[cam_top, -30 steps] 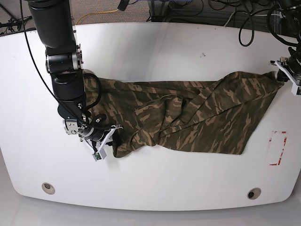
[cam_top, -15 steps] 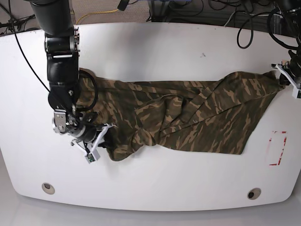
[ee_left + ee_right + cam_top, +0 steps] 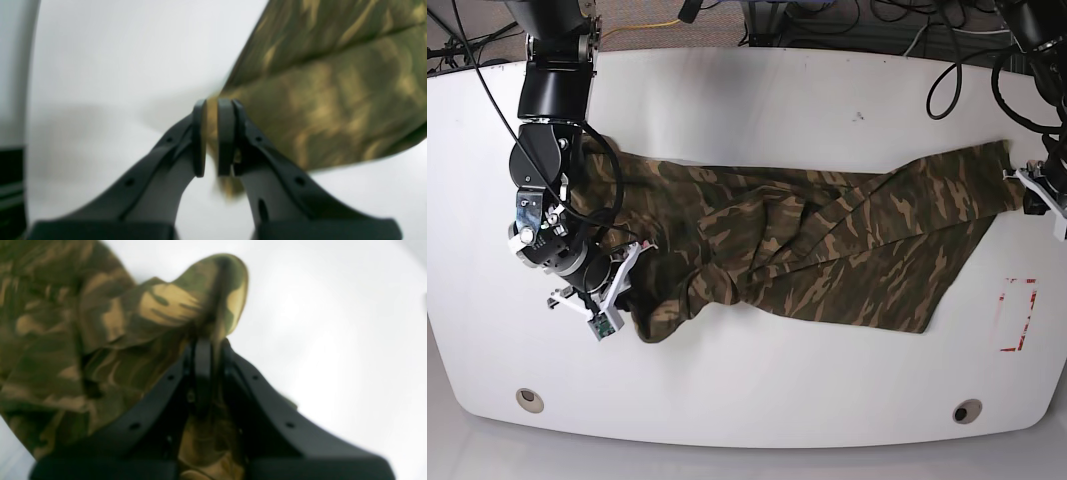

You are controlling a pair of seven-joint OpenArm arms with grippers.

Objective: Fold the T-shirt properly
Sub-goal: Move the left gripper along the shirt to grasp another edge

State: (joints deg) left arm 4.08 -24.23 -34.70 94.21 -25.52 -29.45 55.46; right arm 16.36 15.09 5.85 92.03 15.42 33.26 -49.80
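The camouflage T-shirt (image 3: 827, 245) lies crumpled and stretched sideways across the white table (image 3: 757, 100). In the base view my right gripper (image 3: 617, 295) is at the shirt's left end, raised well above the table. The right wrist view shows that gripper (image 3: 208, 346) shut on a bunched fold of the T-shirt (image 3: 100, 340). My left gripper (image 3: 1025, 188) is at the shirt's far right corner. In the left wrist view this gripper (image 3: 210, 133) pinches the edge of the T-shirt (image 3: 327, 100), with cloth showing in the narrow slit between the pads.
A red rectangular outline (image 3: 1017, 315) is marked on the table near the right edge. Two round holes (image 3: 528, 398) (image 3: 967, 411) sit near the front edge. Cables (image 3: 947, 60) hang behind the table's back edge.
My right gripper has shut on the shirt's left end and lifted it. My left gripper has carried the right corner toward the front. The cloth now lies more stretched.
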